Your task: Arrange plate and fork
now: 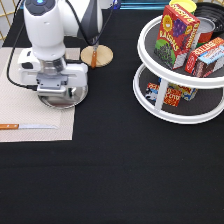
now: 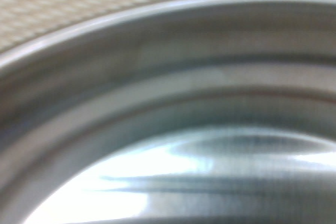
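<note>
My gripper (image 1: 61, 95) sits low over the plate (image 1: 75, 100), which rests on the beige placemat (image 1: 25, 100); whether it is spread or pinching the rim, I cannot tell. Up close, the plate (image 2: 187, 150) fills my wrist camera. The knife (image 1: 27, 126) lies on the mat nearby. The fork (image 1: 94, 55) rests across the wooden coaster (image 1: 102, 57) just beyond. The two-tier rack (image 1: 180, 107) of boxes stands well apart.
</note>
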Controlling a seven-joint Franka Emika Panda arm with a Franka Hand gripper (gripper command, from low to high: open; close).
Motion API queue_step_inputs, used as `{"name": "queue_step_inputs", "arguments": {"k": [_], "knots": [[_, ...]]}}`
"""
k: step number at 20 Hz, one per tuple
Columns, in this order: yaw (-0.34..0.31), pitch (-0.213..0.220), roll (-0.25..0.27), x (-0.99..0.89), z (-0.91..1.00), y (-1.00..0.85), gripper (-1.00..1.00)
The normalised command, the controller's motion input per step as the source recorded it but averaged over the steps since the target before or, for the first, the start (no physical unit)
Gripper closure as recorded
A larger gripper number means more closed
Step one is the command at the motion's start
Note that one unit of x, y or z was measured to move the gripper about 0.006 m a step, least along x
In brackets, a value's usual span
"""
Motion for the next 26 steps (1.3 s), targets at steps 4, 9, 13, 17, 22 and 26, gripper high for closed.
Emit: {"name": "queue_step_inputs", "arguments": {"k": [4, 9, 13, 17, 22, 26], "knots": [[0.003, 0.061, 0.111, 0.19, 0.09, -0.86, -1.0], [0.0, 0.064, 0.107, 0.24, 0.08, -0.84, -1.0], [0.0, 0.079, 0.115, 0.24, 0.08, -0.82, -1.0], [0.002, 0.069, 0.102, 0.41, 0.14, -0.78, -1.0], [0.005, 0.058, 0.126, 0.4, 0.09, -0.77, -1.0], [0.008, 0.066, 0.133, 0.27, 0.04, -0.63, -1.0]]}}
